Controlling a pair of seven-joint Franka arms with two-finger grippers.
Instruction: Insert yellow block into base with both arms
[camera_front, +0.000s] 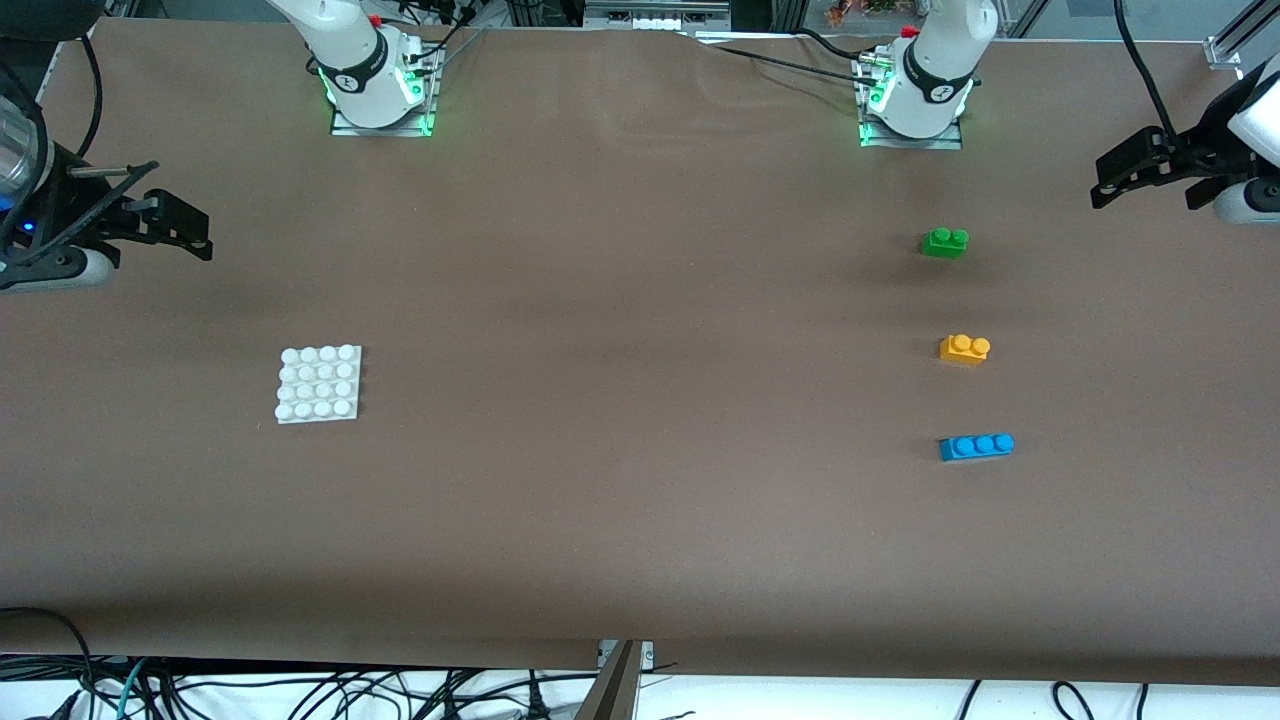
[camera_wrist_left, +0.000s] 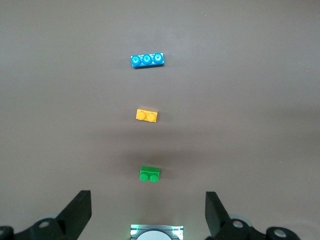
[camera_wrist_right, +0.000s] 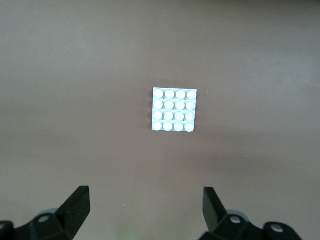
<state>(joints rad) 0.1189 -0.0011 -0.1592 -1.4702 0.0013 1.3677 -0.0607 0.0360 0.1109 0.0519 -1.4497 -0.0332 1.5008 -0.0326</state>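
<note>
The yellow block (camera_front: 965, 348) (camera_wrist_left: 147, 115) lies on the table toward the left arm's end, studs up, with nothing touching it. The white studded base (camera_front: 319, 384) (camera_wrist_right: 174, 109) lies flat toward the right arm's end. My left gripper (camera_front: 1147, 193) (camera_wrist_left: 148, 210) hangs high over the left arm's end of the table, open and empty, well apart from the block. My right gripper (camera_front: 180, 215) (camera_wrist_right: 146, 207) hangs high over the right arm's end, open and empty, well above the base.
A green two-stud brick (camera_front: 945, 242) (camera_wrist_left: 149, 174) lies farther from the front camera than the yellow block. A blue three-stud brick (camera_front: 977, 446) (camera_wrist_left: 147, 60) lies nearer to it. The three bricks form a row. Brown table cover (camera_front: 640, 400) spreads between bricks and base.
</note>
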